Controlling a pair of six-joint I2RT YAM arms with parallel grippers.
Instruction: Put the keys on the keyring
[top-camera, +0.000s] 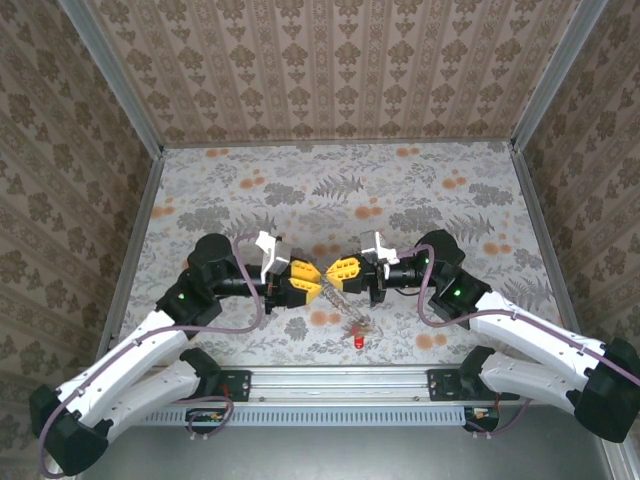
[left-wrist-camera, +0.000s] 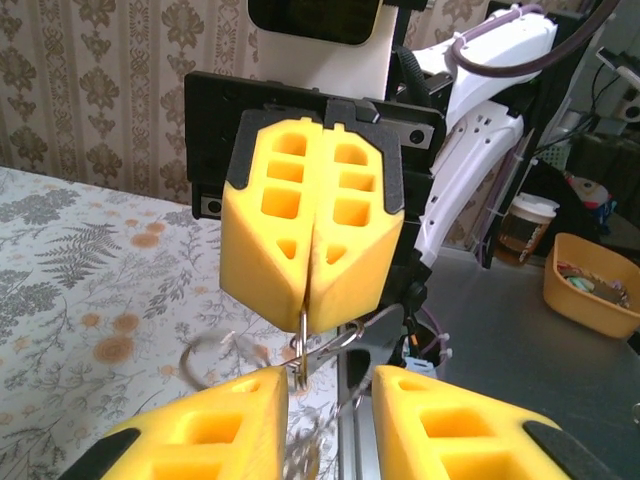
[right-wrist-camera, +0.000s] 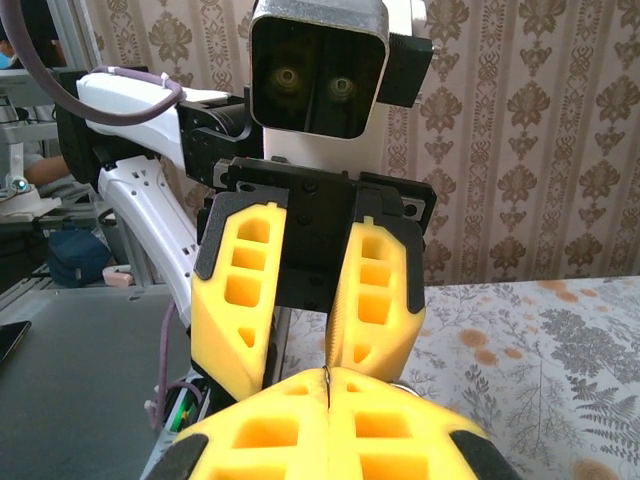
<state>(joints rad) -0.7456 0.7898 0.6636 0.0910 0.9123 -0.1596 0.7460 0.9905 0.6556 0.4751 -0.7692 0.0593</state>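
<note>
The keyring's metal clasp (left-wrist-camera: 300, 345) is pinched in my right gripper (left-wrist-camera: 310, 312), whose yellow fingers are pressed together. Its thin grey band (left-wrist-camera: 195, 352) droops in a blurred loop to the left. From above, the keyring (top-camera: 338, 297) slants down from the right gripper (top-camera: 331, 272) toward the table. A red-headed key (top-camera: 357, 343) lies on the cloth just below it, and I cannot tell whether it is attached. My left gripper (top-camera: 312, 283) faces the right one tip to tip, jaws apart, and its fingertips (left-wrist-camera: 240, 410) flank the dangling wire without clamping it.
The floral tablecloth (top-camera: 330, 190) spreads out behind the grippers, enclosed by patterned walls on three sides. An aluminium rail (top-camera: 340, 385) runs along the near edge between the arm bases. Off the table, a yellow bowl (left-wrist-camera: 590, 285) and a cup (left-wrist-camera: 525, 225) stand on a grey surface.
</note>
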